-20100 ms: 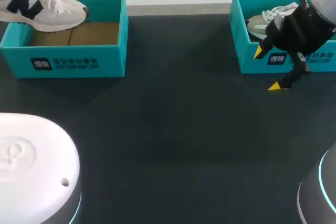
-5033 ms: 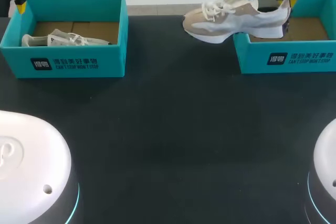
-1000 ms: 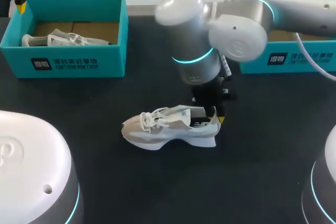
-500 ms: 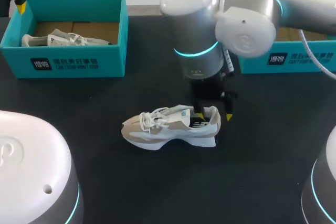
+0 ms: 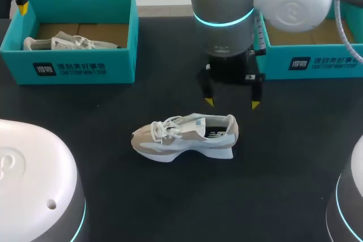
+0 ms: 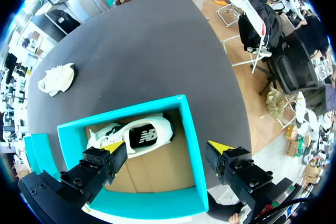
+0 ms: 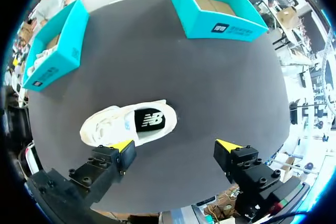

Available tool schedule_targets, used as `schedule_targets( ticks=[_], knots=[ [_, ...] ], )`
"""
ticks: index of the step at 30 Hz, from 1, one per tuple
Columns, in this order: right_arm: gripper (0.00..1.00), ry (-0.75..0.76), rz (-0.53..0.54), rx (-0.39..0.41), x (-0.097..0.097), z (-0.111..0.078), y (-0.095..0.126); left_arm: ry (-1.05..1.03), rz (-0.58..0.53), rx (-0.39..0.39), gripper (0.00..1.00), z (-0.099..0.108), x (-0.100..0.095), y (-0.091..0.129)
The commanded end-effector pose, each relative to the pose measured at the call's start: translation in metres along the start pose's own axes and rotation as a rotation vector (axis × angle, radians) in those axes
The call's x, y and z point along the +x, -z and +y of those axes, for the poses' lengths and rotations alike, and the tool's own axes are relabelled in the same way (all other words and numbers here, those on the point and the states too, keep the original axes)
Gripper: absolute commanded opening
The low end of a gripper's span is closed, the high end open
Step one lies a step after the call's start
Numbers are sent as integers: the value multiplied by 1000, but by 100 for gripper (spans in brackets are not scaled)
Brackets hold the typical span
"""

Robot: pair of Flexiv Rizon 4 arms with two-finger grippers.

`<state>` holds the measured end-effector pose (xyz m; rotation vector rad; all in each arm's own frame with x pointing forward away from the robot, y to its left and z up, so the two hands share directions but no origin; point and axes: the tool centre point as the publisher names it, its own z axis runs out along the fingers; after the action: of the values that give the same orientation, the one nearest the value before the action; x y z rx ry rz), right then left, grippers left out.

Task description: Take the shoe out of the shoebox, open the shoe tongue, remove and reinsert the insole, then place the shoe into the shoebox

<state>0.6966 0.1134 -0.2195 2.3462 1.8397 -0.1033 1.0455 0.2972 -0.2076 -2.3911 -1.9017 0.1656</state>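
Right gripper [image 5: 231, 103] releasing the sneaker [image 5: 184, 138] and lifting away.
Its fingers, down at the heel collar a moment ago, are now standing wide apart just above the heel. The sneaker is resting upright on the dark table [image 5: 170, 196] at centre frame, toe pointing left, well clear of the teal shoebox [image 5: 309, 63] at upper right. The take-out looks finished, and opening the tongue is coming next. The left gripper [image 6: 167, 146] is waiting, fingers apart, over the other shoebox [image 5: 85, 66] at upper left.
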Motion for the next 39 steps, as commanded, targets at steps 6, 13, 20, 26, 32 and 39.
schedule_targets(
  ticks=[6,13,20,26,32,39],
  knots=[
    [100,626,-180,63,1,-4,2,-1,1,2,100,0,1,1],
    [100,626,-180,63,1,-4,2,-1,1,2,100,0,1,1],
    [100,626,-180,63,1,-4,2,-1,1,2,100,0,1,1],
    [100,801,-119,-29,3,-1,3,-1,1,2,100,0,1,1],
    [100,1040,1,-134,2,2,7,-1,1,2,100,0,1,1],
    [100,1241,108,-200,2,5,12,-1,1,2,100,0,1,1]
  ],
)
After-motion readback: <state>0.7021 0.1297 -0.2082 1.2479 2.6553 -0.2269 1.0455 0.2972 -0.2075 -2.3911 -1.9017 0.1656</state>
